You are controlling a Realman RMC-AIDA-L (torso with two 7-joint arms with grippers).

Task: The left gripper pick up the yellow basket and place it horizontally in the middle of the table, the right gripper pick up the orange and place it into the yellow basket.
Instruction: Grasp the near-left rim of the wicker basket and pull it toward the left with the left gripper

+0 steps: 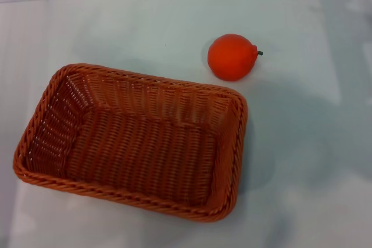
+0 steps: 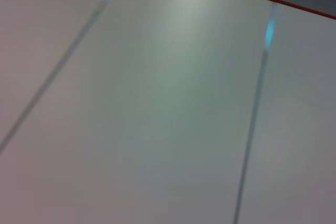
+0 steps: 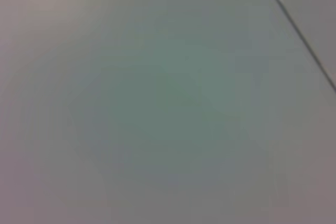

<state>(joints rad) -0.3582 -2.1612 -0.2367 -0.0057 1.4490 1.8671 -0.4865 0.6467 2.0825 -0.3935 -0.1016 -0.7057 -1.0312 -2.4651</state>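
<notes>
Two things on the table (image 1: 314, 161): yellow basket (image 1: 131, 140), orange (image 1: 232, 57) just beyond; fingers unseen.

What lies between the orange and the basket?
Nothing: in the head view only bare table separates the orange from the basket rim.

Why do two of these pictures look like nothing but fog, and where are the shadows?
Head view: sharp; basket and orange cast soft shadows on the table. Left wrist view: blurred pale surface, dark seams, cyan glints. Right wrist view: out of focus, one dark line. No hand shows.
</notes>
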